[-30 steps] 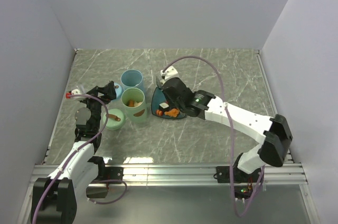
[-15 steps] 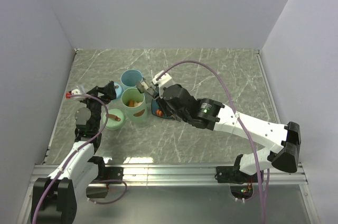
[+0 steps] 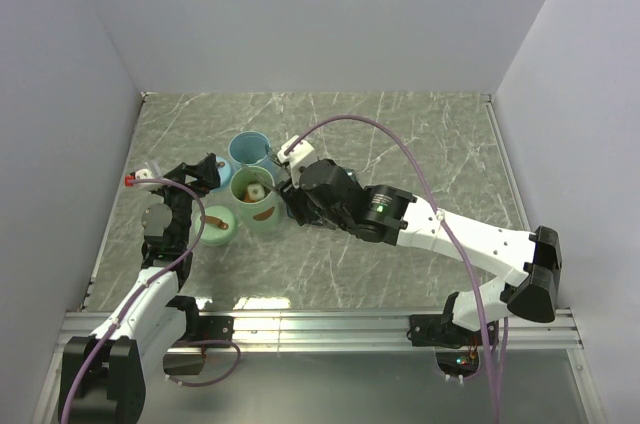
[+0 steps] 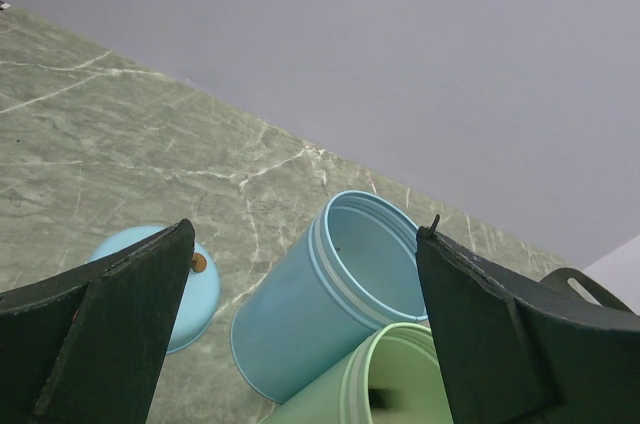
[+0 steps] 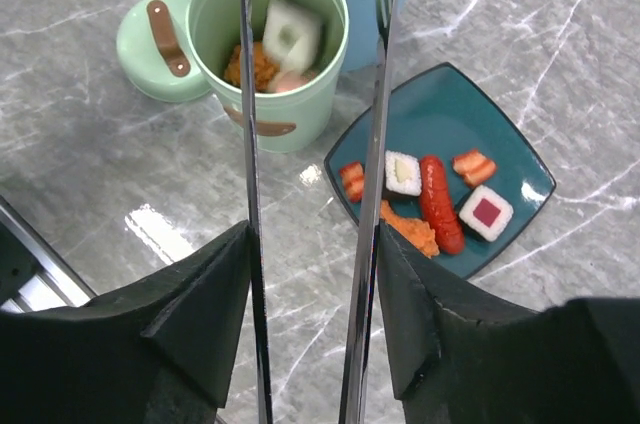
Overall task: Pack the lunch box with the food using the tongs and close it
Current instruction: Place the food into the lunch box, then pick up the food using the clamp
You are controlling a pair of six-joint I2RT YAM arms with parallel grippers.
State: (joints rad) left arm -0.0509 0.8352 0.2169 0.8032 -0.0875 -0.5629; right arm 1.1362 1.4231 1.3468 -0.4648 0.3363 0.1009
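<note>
Right gripper (image 5: 312,244) holds tongs (image 5: 250,144) (arms apart) over green cup (image 5: 320,84); left gripper (image 4: 305,234) wide.

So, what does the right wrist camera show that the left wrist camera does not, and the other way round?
Only the right wrist view: long silver metal tongs, a teal square plate of food pieces, a round green lid with a brown strap, and food inside the pale green cylindrical container. Only the left wrist view: a round light-blue lid and the grey wall. Both: the green container, the light-blue cylindrical container, the marble table.
</note>
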